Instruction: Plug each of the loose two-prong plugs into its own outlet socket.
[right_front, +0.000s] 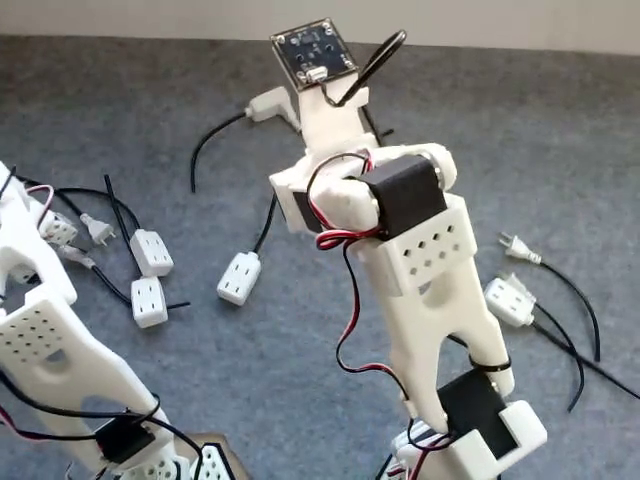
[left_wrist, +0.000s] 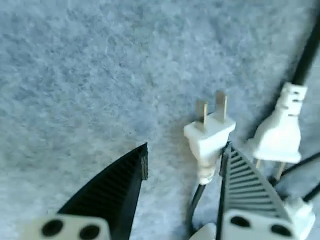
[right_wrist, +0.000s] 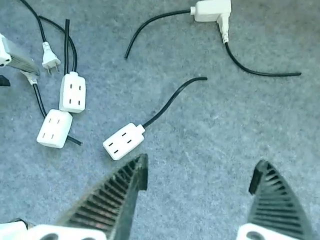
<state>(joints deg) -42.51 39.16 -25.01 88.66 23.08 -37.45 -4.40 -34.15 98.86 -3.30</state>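
The table cover (left_wrist: 75, 75) is grey fuzzy cloth, matt and rough. The plug (left_wrist: 209, 142) is smooth white plastic with dull metal prongs (left_wrist: 201, 112); outlet sockets (right_wrist: 124, 141) are smooth white plastic, cords (right_wrist: 170, 100) smooth black. The left gripper (left_wrist: 186, 157) has ribbed matt black plastic fingers (left_wrist: 120, 190)

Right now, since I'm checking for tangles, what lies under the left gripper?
Under the open left gripper lies a two-prong plug, close beside one finger. Its black cord runs back beneath the gripper, where the rest is covered.
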